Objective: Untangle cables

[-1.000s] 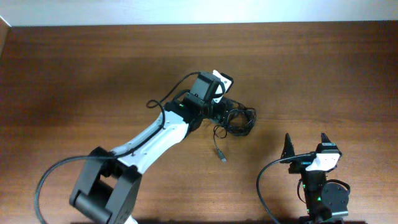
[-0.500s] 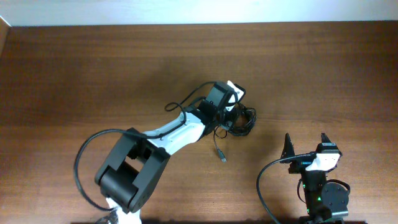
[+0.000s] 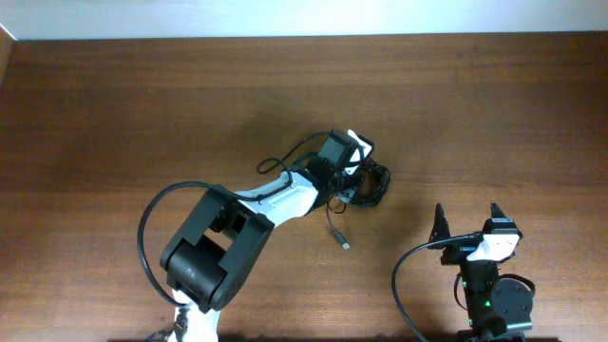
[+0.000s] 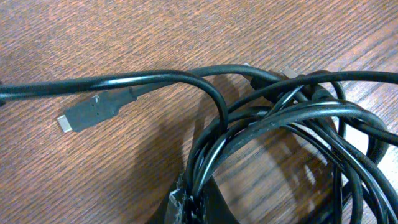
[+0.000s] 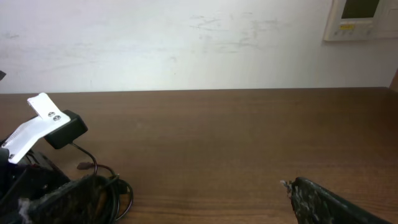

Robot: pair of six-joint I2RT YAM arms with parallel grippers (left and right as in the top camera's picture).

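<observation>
Left gripper (image 3: pixel 351 169) sits over the cables (image 3: pixel 369 183) near the middle of the table (image 3: pixel 133 104), its arm reaching up and to the right from the near-left edge. From overhead its fingers are hidden under the wrist body. The left wrist view shows both dark fingertips closed together at the bottom edge, with several black strands running across or into them. The jaws are pinching the strands. In that view a flat plug (image 4: pixel 87 113) lies on the wood to the left of the bunch, and its cord arches right into the overlapping loops. From overhead the bunch lies as a tight knot of loops just right of the left gripper, touching it. One loose lead (image 3: pixel 337 228) trails from the knot toward the near edge and ends in a small plug. Well apart, at the near-right of the table, the right gripper (image 3: pixel 466 218) points upward with its two fingers spread wide, nothing between them.
</observation>
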